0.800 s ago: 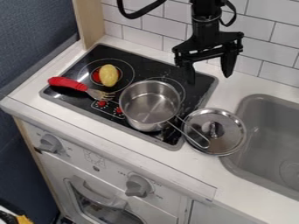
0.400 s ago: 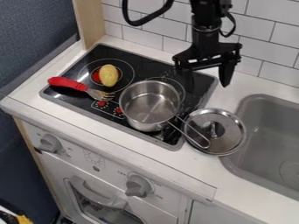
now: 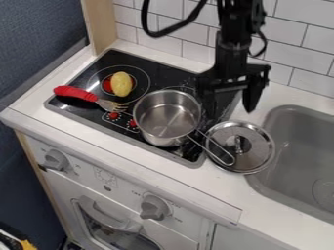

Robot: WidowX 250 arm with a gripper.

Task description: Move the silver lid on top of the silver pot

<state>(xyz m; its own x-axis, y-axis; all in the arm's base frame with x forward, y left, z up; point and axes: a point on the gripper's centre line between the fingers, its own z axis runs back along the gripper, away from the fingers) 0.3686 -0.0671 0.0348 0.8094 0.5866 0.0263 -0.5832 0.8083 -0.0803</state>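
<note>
The silver pot (image 3: 168, 118) stands upright and uncovered on the stove top (image 3: 147, 60), its mouth facing up. That position suits a lid being lowered from above.

The silver lid (image 3: 256, 155) is found beside the pot, on its sink-facing side, resting on the counter (image 3: 258, 207) with its knob (image 3: 242, 142) uppermost. So placed, the knob is presumably meant as the grasping point. The pot's wire handle (image 3: 207, 150) extends over part of the lid in this view; whether the two touch cannot be determined.

The gripper (image 3: 228, 109) hangs beyond the pot, towards the wall and to the lid's side. It is released: the fingers stand apart with nothing between them. This opening appears intended to admit the knob, and the height leaves room to line up before descent. The lid is not on the pot, and the task is judged to be at the approach stage.

The next move calls for centring over the knob, descending and closing on it. Noted risk: a low or sideways lift may catch the handle and drag or turn the pot.

On the pot's far side from the lid lie a red-handled fork (image 3: 76, 93) and a yellow toy food item (image 3: 121, 84), both outside the likely transfer path. The sink (image 3: 293, 161) lies past the lid as reckoned from the pot.
</note>
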